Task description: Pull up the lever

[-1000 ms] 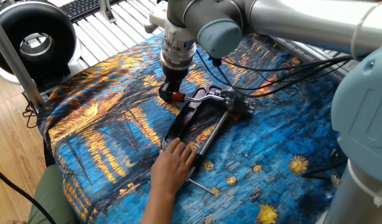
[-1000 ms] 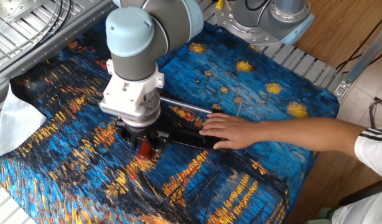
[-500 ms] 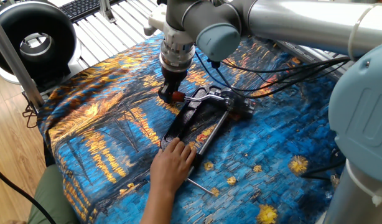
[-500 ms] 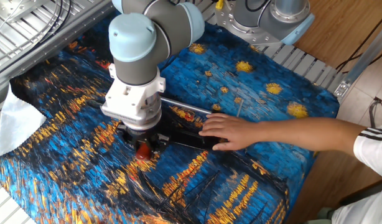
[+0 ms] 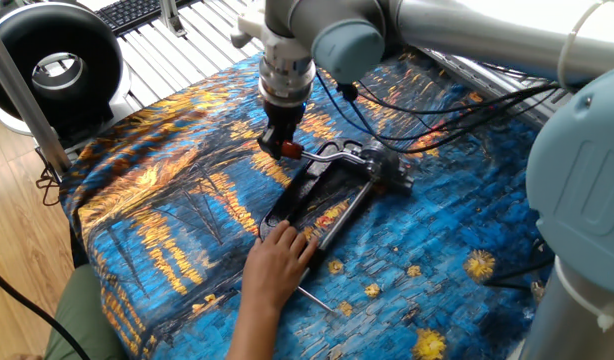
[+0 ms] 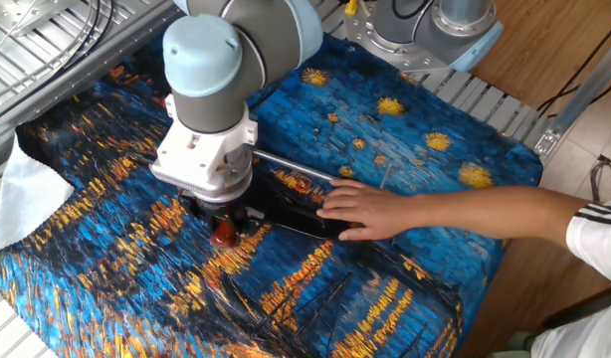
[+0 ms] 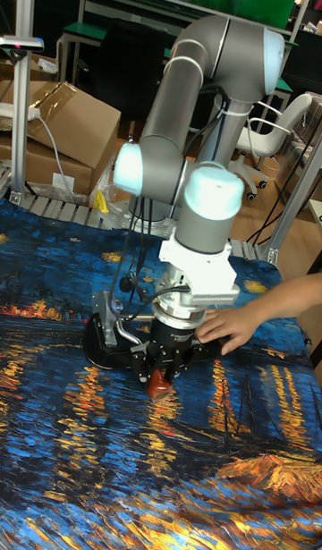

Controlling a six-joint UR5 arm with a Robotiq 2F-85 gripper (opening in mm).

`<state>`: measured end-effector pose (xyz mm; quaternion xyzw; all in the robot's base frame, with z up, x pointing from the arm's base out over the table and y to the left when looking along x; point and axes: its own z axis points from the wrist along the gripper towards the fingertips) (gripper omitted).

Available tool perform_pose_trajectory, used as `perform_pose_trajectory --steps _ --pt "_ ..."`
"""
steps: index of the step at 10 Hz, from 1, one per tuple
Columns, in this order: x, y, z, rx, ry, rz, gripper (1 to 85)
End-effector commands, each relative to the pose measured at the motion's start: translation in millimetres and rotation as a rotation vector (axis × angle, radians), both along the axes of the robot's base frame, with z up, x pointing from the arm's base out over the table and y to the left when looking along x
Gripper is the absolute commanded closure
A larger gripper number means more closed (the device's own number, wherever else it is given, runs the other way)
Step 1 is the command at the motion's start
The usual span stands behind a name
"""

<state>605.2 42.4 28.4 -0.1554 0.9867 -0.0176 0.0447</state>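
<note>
The lever [image 5: 322,155] is showing as a slim, curved arm of bright silver metal, bending up and over from the black clamp tool [image 5: 317,195] and ending in a small rounded reddish-brown knob [image 5: 288,149]. In the other fixed view only the knob [image 6: 223,234] is peeking out below the wrist, glossy and rust-red; in the tall fixed view it [image 7: 161,387] is appearing as a dull red lump just above the cloth. The lever is sitting at the end of the clamp tool farthest from the person, near the middle of the table.

The gripper [image 5: 282,147] is pointing straight down over the knob, its dark fingers [image 7: 177,362] standing on either side of it and clenched on it.

The clamp tool [image 6: 286,214] is lying flat on the blue and orange painted cloth [image 5: 167,200], with a thin steel rod [image 5: 342,215] running along one side of its long frame. A person's hand [image 5: 277,262] is resting, palm down, on the near end of the frame, well apart from the gripper. In the other fixed view the same hand [image 6: 370,211] is pressing on the frame just beside the robot's wrist.
</note>
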Motion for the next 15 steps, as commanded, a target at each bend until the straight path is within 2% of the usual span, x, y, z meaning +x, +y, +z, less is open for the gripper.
perform_pose_trajectory --steps 1,2,5,8,10,12,13,14,15 --pt "-6.0 10 27.7 -0.040 0.039 -0.062 84.7" --pt "-7.7 11 36.4 -0.042 0.051 -0.062 84.7" --pt "-13.8 -24 61.9 -0.051 0.097 -0.021 84.7" --pt "-36.9 -26 86.1 -0.119 0.134 -0.069 84.7" --pt "-45.4 -28 96.6 -0.133 0.141 -0.074 84.7" --pt "-51.7 -45 104.7 -0.127 0.163 -0.057 84.3" --pt "-54.9 -47 106.4 -0.125 0.175 -0.047 75.3" --pt "-59.8 -40 106.2 -0.110 0.194 -0.057 66.7" --pt "-60.3 -32 104.4 -0.101 0.201 -0.065 66.7"
